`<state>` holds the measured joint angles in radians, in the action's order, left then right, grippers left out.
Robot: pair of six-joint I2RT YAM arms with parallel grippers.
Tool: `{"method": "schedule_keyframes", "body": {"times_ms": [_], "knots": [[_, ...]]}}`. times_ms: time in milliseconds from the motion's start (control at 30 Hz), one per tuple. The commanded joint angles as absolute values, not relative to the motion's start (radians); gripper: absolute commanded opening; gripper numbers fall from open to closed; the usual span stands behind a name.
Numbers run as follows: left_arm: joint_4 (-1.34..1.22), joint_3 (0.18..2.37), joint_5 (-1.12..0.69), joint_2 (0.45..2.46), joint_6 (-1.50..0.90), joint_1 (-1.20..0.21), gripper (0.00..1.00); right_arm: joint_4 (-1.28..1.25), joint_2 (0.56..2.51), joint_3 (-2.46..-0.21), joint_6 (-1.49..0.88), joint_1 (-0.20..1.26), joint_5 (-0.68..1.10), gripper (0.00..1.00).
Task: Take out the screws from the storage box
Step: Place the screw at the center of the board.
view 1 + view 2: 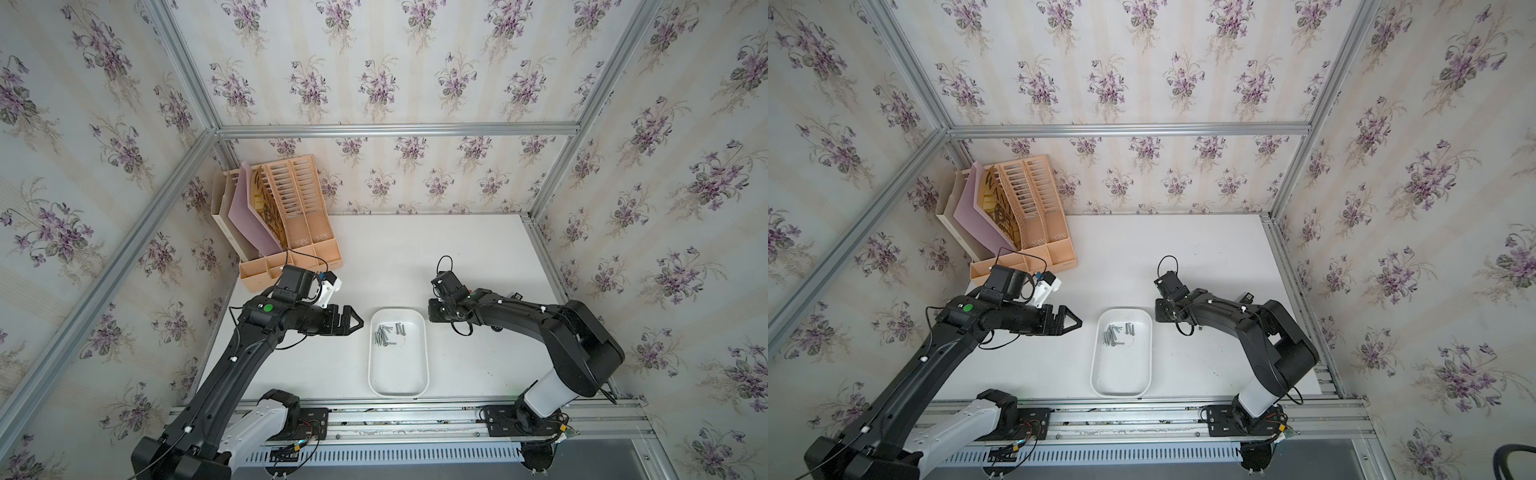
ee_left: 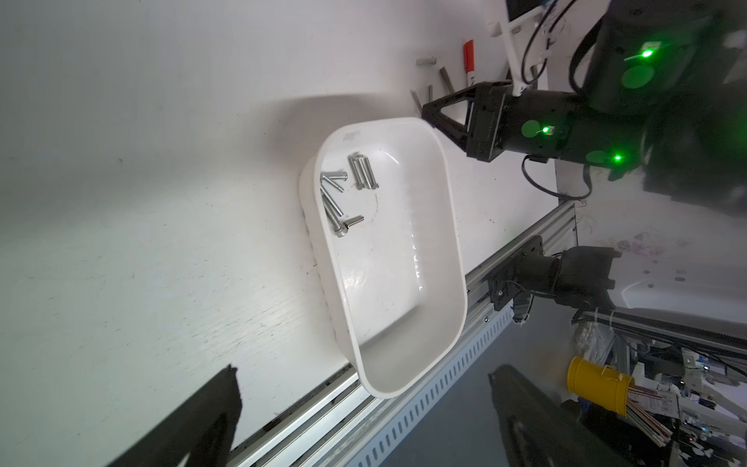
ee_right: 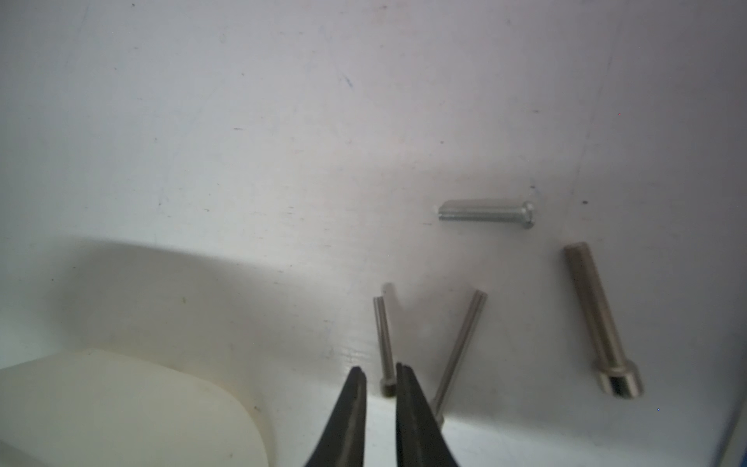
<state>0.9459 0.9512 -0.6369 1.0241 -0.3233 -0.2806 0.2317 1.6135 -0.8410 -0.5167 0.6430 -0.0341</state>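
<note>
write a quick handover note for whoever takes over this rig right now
Left gripper: jaws open, empty, beside the shallow white plastic storage box.
Right gripper: jaws slightly apart, nothing visibly gripped, low over the white table on the box's other side.
Done: four small silvery metal screws lie on the table by the right gripper.
Left: a cluster of screws lies in the box's far end and has to come out.
</note>
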Motion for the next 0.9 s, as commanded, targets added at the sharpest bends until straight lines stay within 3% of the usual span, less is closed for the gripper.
{"method": "schedule_keyframes", "body": {"times_ms": [0, 267, 500, 733, 867], "knots": [[0.939, 0.948, -0.689, 1.036, -0.318, -0.292, 1.0, 0.242, 1.593, -0.843, -0.515, 0.643, -0.034, 0.28], [0.939, 0.944, -0.683, 1.031, -0.316, -0.293, 1.0, 0.189, 1.473, -0.797, -0.504, 0.65, -0.033, 0.33], [0.941, 0.944, -0.679, 1.026, -0.316, -0.293, 1.0, 0.126, 1.334, -0.778, -0.446, 0.783, -0.063, 0.32], [0.945, 0.945, -0.673, 1.039, -0.319, -0.293, 0.99, 0.119, 1.409, -0.848, -0.365, 0.972, -0.1, 0.28], [0.946, 0.945, -0.67, 1.034, -0.318, -0.293, 1.0, 0.135, 1.498, -0.895, -0.35, 1.011, -0.068, 0.24]]}}
